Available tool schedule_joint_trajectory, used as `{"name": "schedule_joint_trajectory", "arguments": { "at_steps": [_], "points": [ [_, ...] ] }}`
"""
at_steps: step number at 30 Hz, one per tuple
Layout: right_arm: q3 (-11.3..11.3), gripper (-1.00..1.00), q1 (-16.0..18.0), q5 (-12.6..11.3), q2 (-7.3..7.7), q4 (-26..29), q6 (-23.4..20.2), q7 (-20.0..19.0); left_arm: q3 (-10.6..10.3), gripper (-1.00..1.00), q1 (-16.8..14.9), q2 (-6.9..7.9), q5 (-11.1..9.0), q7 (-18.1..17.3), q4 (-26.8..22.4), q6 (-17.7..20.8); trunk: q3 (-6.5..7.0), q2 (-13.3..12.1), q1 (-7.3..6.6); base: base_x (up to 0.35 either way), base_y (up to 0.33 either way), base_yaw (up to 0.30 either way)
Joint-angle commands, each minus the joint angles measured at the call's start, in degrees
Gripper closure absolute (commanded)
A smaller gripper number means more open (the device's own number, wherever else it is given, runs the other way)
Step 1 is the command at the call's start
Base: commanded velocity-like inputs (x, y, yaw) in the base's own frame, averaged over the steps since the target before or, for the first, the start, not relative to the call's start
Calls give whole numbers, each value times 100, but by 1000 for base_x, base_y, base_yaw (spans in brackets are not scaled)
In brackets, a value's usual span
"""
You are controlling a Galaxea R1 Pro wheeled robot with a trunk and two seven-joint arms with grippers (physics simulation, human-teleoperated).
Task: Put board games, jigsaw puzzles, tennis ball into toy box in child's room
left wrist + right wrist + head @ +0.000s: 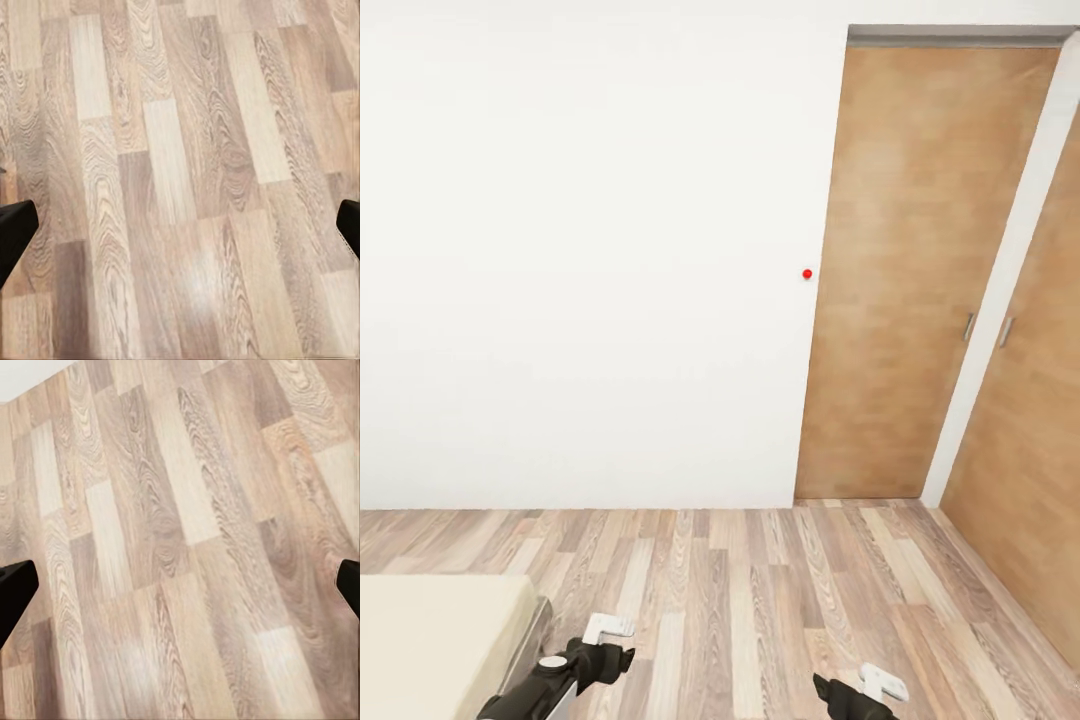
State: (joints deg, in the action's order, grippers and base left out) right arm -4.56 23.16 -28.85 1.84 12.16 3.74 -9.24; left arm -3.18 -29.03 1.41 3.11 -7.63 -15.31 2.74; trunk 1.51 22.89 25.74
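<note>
1. Your left gripper [610, 632] and right gripper [880, 683] both hang spread wide, empty, over the wood-plank floor [760, 590].
2. A corner of the bed [435, 640] lies beside your left arm.
3. White wall [580, 250] and wooden doors [910, 280] ahead.

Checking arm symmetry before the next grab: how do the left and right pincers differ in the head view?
The left pincer sits higher in the head view, near the bed; the right pincer sits lower, over bare floor. More of the left arm shows; the right is cut off. Both wrist views show fingers wide apart, holding nothing.
</note>
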Motion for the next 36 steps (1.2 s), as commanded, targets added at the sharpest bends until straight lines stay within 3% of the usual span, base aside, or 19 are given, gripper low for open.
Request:
{"name": "schedule_joint_trajectory", "arguments": {
  "at_steps": [1, 11, 21, 26, 31, 32, 36],
  "points": [
    [-47, -100, 5, -57, -2, -12, 21, 0, -25, -100, 3, 1, 32, -7, 7, 24, -2, 2, 5, 252, -42, -278],
    [-54, -100, 5, -44, -21, -12, 62, 76, -23, -100, 3, 3, 32, -4, 103, -65, -2, 2, 5, 294, 44, -156],
    [-54, -100, 5, -42, -28, -12, 74, 84, -17, -100, 6, 6, 19, 7, 127, -79, -2, 2, 5, 266, 116, 2],
    [-54, -100, 5, -42, -25, -12, 74, 89, -10, -100, 4, -11, -2, 7, 304, -120, -2, 2, 5, 317, 85, 208],
    [-48, -100, 5, -53, 10, -12, 74, 89, 16, -100, 10, -2, -16, 13, 690, -433, -2, 2, 5, 330, 13, 87],
    [-46, -100, 5, -58, 41, -12, 74, 89, 32, -100, 23, 40, -25, 108, 888, -723, -2, 2, 5, 332, 1, 7],
    [-45, -100, 5, -59, 45, -12, 79, 89, 27, -100, 41, 23, -15, 241, 928, -835, -2, 2, 5, 332, 1, 4]
  ]
}}
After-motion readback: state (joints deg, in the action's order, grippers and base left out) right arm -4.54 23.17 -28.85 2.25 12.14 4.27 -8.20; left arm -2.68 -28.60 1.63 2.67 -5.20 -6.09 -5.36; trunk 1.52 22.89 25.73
